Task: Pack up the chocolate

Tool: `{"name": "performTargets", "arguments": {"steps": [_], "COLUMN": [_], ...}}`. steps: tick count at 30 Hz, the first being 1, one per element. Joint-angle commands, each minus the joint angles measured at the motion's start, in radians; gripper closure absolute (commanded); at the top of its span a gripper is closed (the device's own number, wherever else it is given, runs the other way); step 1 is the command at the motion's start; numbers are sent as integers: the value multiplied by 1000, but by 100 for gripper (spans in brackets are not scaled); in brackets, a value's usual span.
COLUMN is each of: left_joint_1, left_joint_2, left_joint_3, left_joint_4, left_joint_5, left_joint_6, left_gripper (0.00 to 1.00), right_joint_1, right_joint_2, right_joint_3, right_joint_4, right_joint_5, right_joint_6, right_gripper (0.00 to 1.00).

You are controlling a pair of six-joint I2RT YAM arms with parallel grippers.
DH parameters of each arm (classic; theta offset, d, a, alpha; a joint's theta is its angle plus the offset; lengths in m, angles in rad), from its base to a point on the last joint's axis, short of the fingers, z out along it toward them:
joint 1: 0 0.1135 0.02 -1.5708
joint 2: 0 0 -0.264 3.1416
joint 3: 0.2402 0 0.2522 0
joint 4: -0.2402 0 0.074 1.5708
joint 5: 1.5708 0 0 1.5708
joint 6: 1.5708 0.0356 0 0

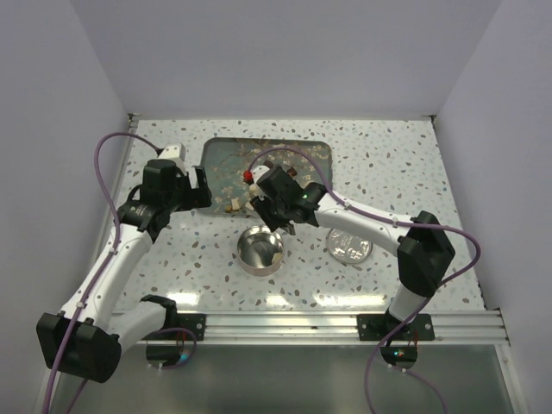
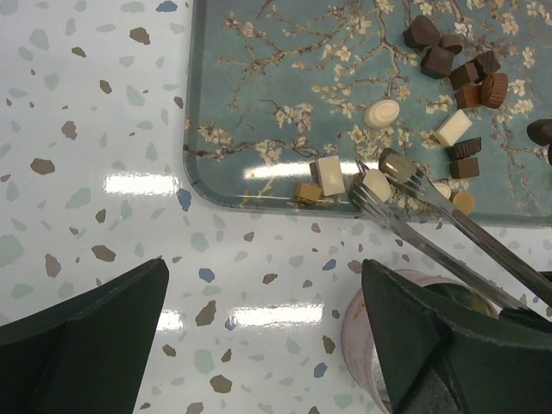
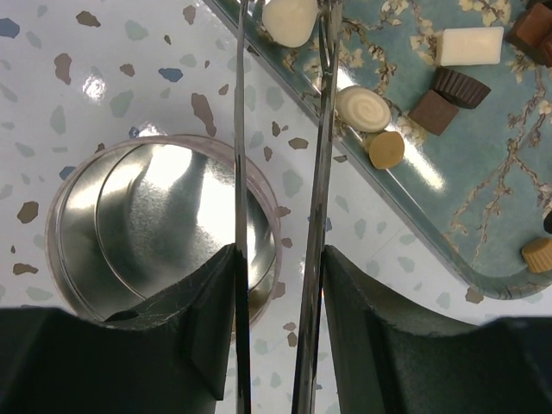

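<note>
The right end effector (image 3: 280, 323) is clamped on a pair of metal tongs (image 3: 326, 172), whose two thin arms run forward from between its dark fingers. A cream-white piece (image 3: 289, 21) sits between the tong tips at the near edge of the tray (image 3: 483, 172). The tips are cut off at the top of the right wrist view, so I cannot tell whether they pinch it or only flank it. In the left wrist view the same piece (image 2: 377, 185) lies against one tip just inside the tray rim.

Under the tong arms stands the open round tin (image 3: 53, 226), its shiny floor showing, just beside the tray on the speckled worktop (image 1: 414, 164).

The left end effector (image 2: 263, 285) has its fingers spread wide with nothing between them. It hangs over the worktop near the tray's left corner.

One pale piece is in the tin; the rest of the chocolate (image 2: 457, 69) lies on the blossom-patterned tray. Dark, tan and white pieces cluster towards its right side, and a few lie along the near rim by the tongs.

A round silver lid (image 1: 349, 246) lies flat on the worktop to the right of the tin.
</note>
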Motion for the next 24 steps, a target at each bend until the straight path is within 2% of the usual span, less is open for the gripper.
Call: {"name": "performTargets", "arguments": {"steps": [1,7,13,24], "left_joint_1": [0,0,0,0], "left_joint_2": [4,1,4,-10], "left_joint_3": [-8,-12,-9,-3], "left_joint_4": [38,43,45,49], "left_joint_5": [16,14,13,8], "left_joint_6": [12,11,15,9], "left_gripper": [0,0,0,0], "right_joint_1": [-3,-1,-1,-3], "right_joint_2": [5,-9,3,-67], "right_joint_3": [-8,-27,-16,84], "right_joint_4": [-13,-36,-31,-83], "right_joint_5": [-21,-4,5,53], "right_joint_6": [1,7,-13,-38], "right_gripper": [54,56,66,67]}}
